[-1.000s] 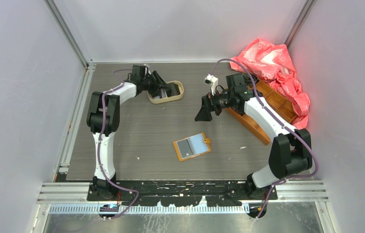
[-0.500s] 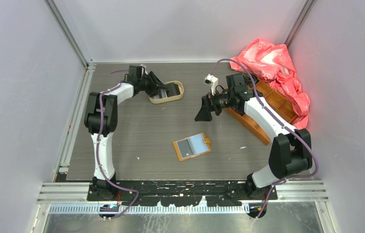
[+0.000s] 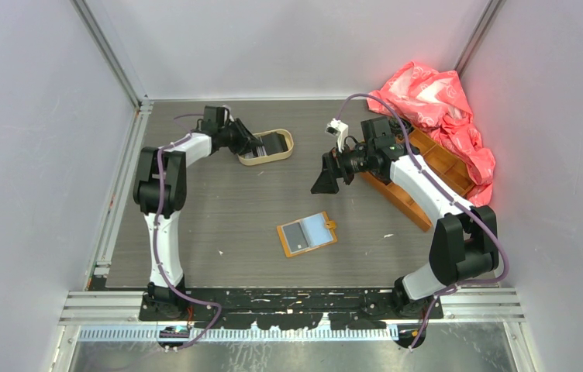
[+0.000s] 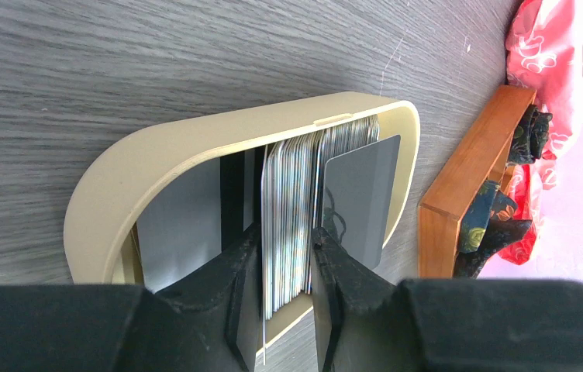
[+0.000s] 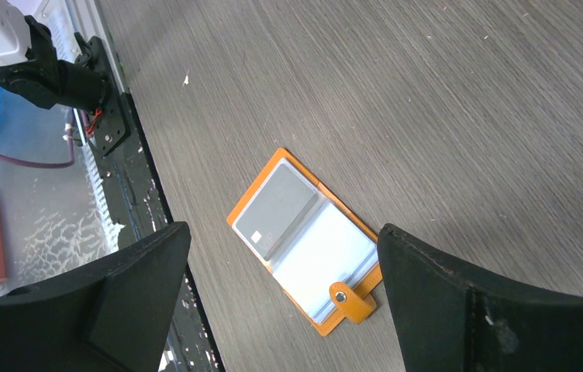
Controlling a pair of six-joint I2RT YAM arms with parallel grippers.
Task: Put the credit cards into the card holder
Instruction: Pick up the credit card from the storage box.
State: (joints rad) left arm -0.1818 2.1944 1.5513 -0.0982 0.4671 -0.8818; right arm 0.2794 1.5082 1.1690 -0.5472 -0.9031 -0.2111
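A bundle of credit cards (image 4: 288,201) stands on edge in the oval tan tray (image 4: 195,136). My left gripper (image 4: 286,232) reaches into the tray (image 3: 282,151), and the bundle fills the gap between its two fingers. A grey card (image 4: 362,194) leans just right of that bundle. The card holder (image 3: 306,233) lies open on the table's middle, orange, with a dark card (image 5: 277,211) in its left pocket and a snap tab (image 5: 343,294). My right gripper (image 3: 325,182) hangs wide open above the card holder (image 5: 304,240), holding nothing.
An orange wooden compartmented box (image 3: 420,178) stands at the right, with a crumpled pink-red bag (image 3: 436,101) behind it. The box's corner (image 4: 459,186) sits just past the tray. Grey walls close in the table on three sides.
My left gripper's jaws have narrowed onto the card bundle and the wrist has shifted slightly left at the tray. The right arm and the card holder have not moved.
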